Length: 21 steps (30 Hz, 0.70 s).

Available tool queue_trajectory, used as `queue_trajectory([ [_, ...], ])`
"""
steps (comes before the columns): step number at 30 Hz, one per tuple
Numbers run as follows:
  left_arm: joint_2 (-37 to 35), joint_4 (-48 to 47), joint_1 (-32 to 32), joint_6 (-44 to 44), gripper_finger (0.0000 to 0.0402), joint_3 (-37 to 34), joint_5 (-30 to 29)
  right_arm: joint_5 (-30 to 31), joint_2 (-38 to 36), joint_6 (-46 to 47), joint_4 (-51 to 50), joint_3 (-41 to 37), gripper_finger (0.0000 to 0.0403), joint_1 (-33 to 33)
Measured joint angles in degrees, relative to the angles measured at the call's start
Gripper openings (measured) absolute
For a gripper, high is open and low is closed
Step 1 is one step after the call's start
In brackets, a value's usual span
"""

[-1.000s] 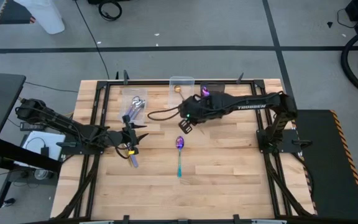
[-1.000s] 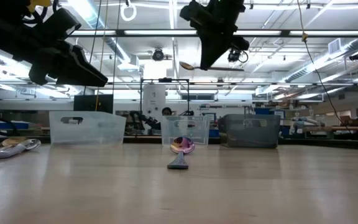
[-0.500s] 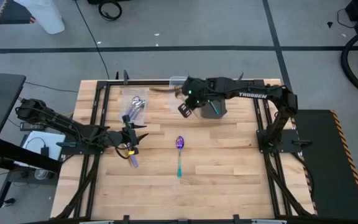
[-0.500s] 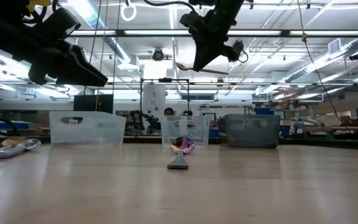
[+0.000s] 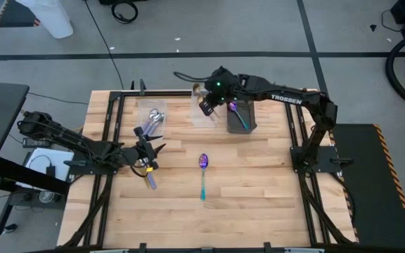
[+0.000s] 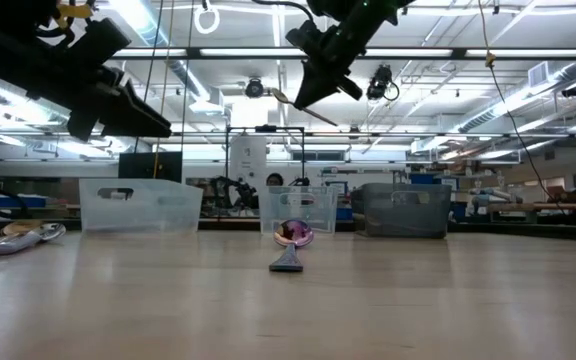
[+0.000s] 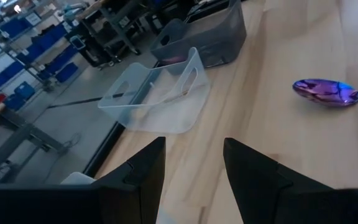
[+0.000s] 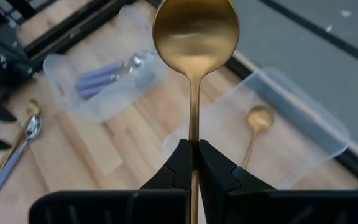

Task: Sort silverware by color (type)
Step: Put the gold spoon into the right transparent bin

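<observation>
Moved since one second ago: right gripper (image 5: 204, 107), from over the middle of the surface (image 5: 259, 211) to above the middle clear bin (image 5: 204, 111) at the far edge.

- Right gripper: fingers (image 8: 211, 167) closed tight on the stem of a gold spoon (image 8: 195, 37), bowl pointing forward. In the low view the gripper (image 6: 308, 88) is high above the bins.
- Middle clear bin: one gold spoon (image 8: 255, 127) lies inside it.
- Left clear bin (image 5: 153, 116): holds silver spoons with pale blue-grey handles (image 8: 114, 70).
- Dark bin (image 5: 241, 119): right of the middle bin; an iridescent purple spoon with a teal handle (image 5: 237, 112) lies in it.
- Loose iridescent purple spoon (image 5: 203, 172): near the centre of the surface, teal handle toward the near edge; bowl also seen in the left wrist view (image 7: 328, 92).
- Left gripper (image 5: 148, 152): low over the left part of the surface, fingers (image 7: 135, 174) partly open, holding nothing.
- Two more spoons (image 5: 150, 180): one gold, one silver, side by side on the surface just beside the left gripper.
</observation>
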Motion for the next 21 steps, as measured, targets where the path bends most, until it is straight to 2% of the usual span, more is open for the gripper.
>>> queue_trajectory([
  [11,0.0,0.0,0.0,-11.8,0.0172,0.0,0.1,-0.2,0.0,-7.3,5.4,-1.2,0.0016,-4.7],
  [15,0.0,0.0,0.0,-12.8,0.0172,0.0,0.1,-3.4,0.6,-7.7,8.0,-3.3,0.0016,-6.9],
  [21,0.0,0.0,2.1,-12.7,0.0172,0.0,0.2,-6.9,0.8,-7.7,20.0,-9.4,0.0016,-8.9],
])
